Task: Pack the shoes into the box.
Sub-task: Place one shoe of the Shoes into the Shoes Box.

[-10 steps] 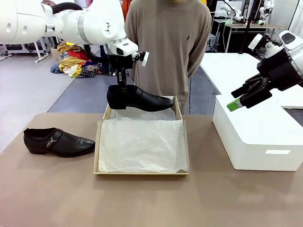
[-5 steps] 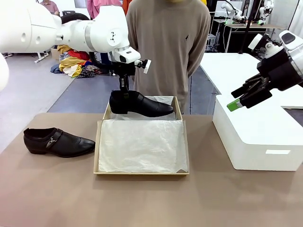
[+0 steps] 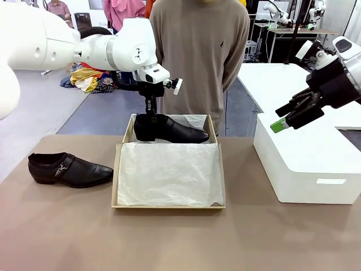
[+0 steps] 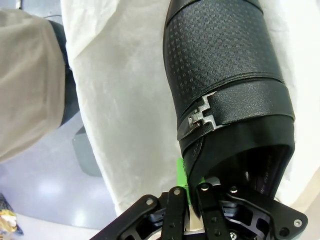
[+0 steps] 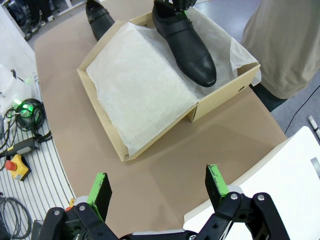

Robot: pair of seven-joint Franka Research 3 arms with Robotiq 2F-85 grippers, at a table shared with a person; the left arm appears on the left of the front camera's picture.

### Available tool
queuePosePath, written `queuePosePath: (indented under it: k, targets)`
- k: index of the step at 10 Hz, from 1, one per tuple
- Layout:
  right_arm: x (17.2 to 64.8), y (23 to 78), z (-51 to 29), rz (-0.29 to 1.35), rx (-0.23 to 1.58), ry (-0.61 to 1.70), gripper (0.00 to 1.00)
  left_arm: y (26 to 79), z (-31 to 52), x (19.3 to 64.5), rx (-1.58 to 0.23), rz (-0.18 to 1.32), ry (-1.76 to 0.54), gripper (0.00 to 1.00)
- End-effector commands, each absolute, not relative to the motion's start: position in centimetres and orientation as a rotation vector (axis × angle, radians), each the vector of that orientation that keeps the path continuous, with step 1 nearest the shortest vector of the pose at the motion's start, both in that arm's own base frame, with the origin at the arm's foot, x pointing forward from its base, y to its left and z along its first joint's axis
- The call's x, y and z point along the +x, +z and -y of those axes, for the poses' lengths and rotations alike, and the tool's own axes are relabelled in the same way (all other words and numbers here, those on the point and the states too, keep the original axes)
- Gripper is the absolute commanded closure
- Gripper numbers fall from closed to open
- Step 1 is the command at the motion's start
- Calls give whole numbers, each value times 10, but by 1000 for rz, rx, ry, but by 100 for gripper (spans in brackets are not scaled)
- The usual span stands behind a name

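**One Shoe Goes Into the Box, Its Mate Waits on the Table**

The left gripper (image 3: 151,116) (image 4: 192,189), pressed together on the leather rim at the heel opening, holds the first shoe (image 3: 170,129) (image 4: 225,75) (image 5: 184,42) at the far end of the box (image 3: 114,182) (image 5: 222,102), on the side nearest the person (image 3: 200,56). The toe points toward the robot's right and the buckled strap faces up. The shoe hangs low over the white tissue paper (image 3: 169,172); whether its sole already rests on the paper cannot be told from these views.

The second shoe (image 3: 69,169) (image 5: 99,16) lies on its sole on the table (image 3: 169,243), just beside the box's left wall and outside it, toe toward the box. The right gripper (image 3: 284,122) (image 5: 157,187) is raised over the white box (image 3: 304,166) with its fingers spread and nothing between them.

The step in hand looks like the placing of the first shoe; the task appears to be roughly at its midpoint, with one shoe all but in and one not yet touched. The next move likely calls for settling the sole flat on the paper; then parting the fingers and lifting clear without dragging the collar; then a reach to the shoe on the table. Room beside the first shoe should be kept for it.
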State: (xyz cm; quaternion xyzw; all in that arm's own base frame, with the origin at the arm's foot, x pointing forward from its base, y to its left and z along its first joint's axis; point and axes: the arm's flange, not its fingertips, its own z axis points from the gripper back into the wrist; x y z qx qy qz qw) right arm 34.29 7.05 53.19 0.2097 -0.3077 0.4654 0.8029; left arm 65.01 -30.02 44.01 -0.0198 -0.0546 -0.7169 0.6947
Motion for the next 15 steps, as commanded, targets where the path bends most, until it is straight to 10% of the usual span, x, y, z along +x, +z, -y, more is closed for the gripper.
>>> queuePosePath:
  k: [1, 12, 15]
  targets:
    - [344, 532, -70, 669, 466, 1004, 0, 434, 299, 655, -19, 133, -1615, 100]
    - [344, 532, -70, 669, 466, 1004, 0, 393, 289, 666, -14, 51, -1463, 100]
    - [344, 532, -70, 669, 466, 1004, 0, 400, 286, 666, -37, 59, -1450, 41]
